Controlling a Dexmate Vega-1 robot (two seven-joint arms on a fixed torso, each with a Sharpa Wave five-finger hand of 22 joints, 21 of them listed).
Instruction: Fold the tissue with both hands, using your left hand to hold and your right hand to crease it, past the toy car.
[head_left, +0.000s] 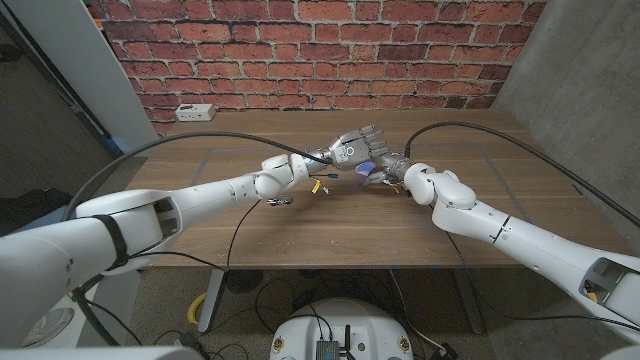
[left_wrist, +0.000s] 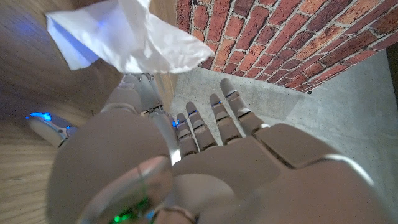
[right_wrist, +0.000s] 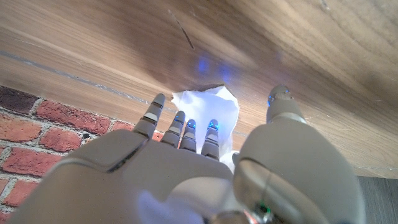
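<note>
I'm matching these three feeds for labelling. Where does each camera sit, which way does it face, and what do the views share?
Head view: on the robot's head, looking down at the wooden table; both arms, left hand and right hand meet mid-table.
Left wrist view: on the left wrist, looking along the left hand to the tissue and brick wall.
Right wrist view: on the right wrist, looking along the right hand at the tabletop.
Both wrist views show the tissue.

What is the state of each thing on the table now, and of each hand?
Tissue: crumpled, not folded flat, lying on the table by the right hand's fingertips.
Left hand: fingers straight and apart; whether it touches the tissue, I cannot tell.
Right hand: over the tissue with fingers stretched; whether it grips it, I cannot tell.
White box: resting at the table's far left edge.
</note>
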